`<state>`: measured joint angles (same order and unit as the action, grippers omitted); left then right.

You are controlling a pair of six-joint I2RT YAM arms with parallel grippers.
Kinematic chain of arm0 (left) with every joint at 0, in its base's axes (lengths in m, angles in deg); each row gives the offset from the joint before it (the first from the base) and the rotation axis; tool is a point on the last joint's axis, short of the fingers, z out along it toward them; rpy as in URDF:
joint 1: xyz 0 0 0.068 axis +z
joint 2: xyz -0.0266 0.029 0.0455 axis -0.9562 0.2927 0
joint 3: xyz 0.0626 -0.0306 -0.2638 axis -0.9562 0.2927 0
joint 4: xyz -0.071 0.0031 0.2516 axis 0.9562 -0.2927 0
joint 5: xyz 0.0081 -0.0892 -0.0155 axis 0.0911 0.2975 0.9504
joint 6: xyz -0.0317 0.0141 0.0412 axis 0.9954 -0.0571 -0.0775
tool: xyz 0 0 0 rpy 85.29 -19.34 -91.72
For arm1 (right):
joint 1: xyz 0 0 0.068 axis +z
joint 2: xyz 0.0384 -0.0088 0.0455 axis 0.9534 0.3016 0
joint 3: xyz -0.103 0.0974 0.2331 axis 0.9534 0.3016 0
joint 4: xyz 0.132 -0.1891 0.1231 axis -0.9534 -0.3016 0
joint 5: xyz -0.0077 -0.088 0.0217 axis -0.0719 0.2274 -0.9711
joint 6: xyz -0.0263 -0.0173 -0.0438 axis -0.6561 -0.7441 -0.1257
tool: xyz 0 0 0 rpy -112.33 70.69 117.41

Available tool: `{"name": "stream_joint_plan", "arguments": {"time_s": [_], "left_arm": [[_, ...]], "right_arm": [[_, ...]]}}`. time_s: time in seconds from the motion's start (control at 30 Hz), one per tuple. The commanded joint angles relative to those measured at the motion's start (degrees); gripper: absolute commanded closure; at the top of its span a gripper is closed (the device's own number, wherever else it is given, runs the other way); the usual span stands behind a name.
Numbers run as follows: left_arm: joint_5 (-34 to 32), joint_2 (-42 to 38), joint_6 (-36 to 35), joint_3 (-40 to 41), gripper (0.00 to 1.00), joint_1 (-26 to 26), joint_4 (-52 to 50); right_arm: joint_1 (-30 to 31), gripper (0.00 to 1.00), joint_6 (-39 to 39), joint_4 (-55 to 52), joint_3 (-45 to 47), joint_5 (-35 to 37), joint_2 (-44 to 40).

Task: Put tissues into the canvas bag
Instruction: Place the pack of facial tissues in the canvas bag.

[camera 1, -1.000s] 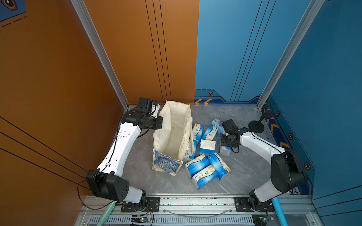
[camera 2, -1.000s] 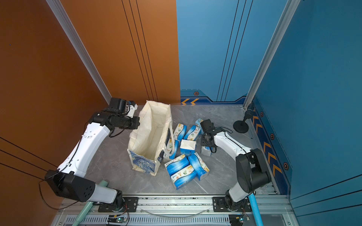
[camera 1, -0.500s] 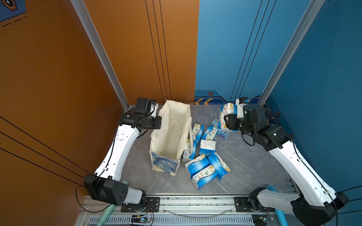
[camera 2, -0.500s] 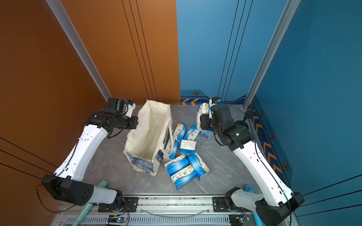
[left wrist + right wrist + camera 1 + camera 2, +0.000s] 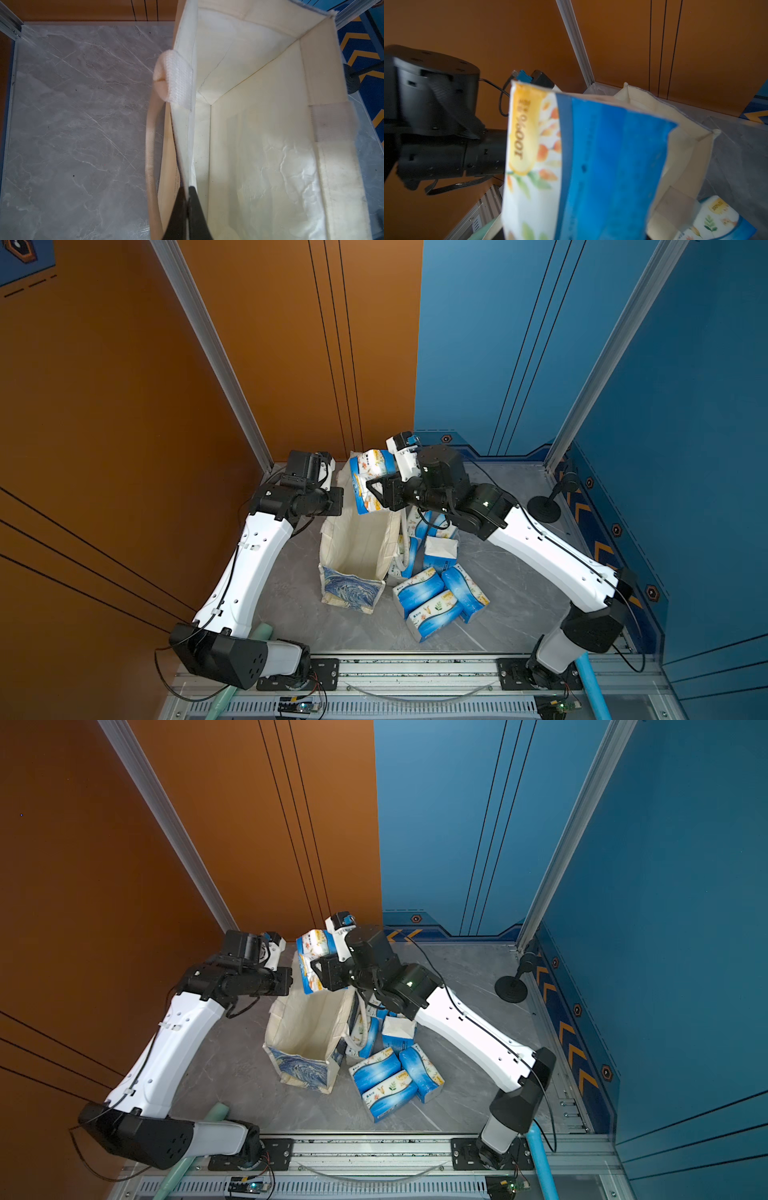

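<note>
Bag (image 5: 357, 547), one; tissue pack (image 5: 368, 479) aloft, one

The canvas bag (image 5: 353, 543) is cream inside, with a swirling blue-and-white print on its outer end panel. Its handle (image 5: 151, 145) is cream too. Above the bag, the raised tissue pack (image 5: 591, 166) has a deep blue band next to white wrap printed with orange and green sprigs and a yellow label. Beside the bag, the loose tissue packs (image 5: 419, 593) carry blue-and-white waves with small floral prints. The tabletop (image 5: 519, 593) is grey marble with pale veins.
</note>
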<state>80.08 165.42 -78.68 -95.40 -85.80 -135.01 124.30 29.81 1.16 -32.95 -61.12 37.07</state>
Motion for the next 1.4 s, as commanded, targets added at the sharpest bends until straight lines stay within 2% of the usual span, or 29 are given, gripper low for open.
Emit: {"name": "stream_joint_plan", "arguments": {"time_s": [0.0, 0.3, 0.43, 0.57, 0.83, 1.0, 1.13, 1.27, 1.37], "left_arm": [[-0.38, -1.25, 0.68, 0.84, 1.0, -0.54, 1.31], [-0.55, -1.16, 0.06, 1.02, 1.0, -0.36, 1.57], [-0.53, -0.85, 0.02, 0.58, 1.0, -0.36, 1.57], [-0.54, -0.81, -0.09, 0.36, 1.0, -0.36, 1.58], [-0.82, -1.07, -0.47, 0.71, 1.0, 0.07, 1.57], [-1.08, -1.25, -0.5, 0.88, 1.0, 0.36, 1.57], [-1.35, -1.4, -0.75, 0.89, 1.0, 0.56, 1.5], [-1.35, -1.6, -1.17, 0.97, 1.0, 0.67, 1.57], [-1.35, -1.77, -1.34, 1.19, 1.0, 0.86, 1.57]], "right_arm": [[0.91, 0.49, 1.33, -2.31, -5.02, 6.25, 3.84], [1.03, 0.47, 0.95, -8.0, -6.72, 16.6, 11.13], [0.44, 0.4, 0.63, -11.01, -11.05, 16.77, 15.37], [-0.02, 0.28, 0.78, -11.59, -14.12, 14.16, 18.7], [-1.15, 0.26, 0.29, -11.87, -15.71, 12.94, 19.35], [-1.46, 0.26, -2.51, -11.75, -14.56, 12.33, 16.83], [-2.59, 0.26, -6.01, -11.77, -10.19, 10.44, 11.65], [-5.27, 0.26, -7.88, -10.35, -1.38, 7.25, 3.92], [-7.79, 0.26, -8.43, -6.93, 8.49, 5.67, -4.63]]}}
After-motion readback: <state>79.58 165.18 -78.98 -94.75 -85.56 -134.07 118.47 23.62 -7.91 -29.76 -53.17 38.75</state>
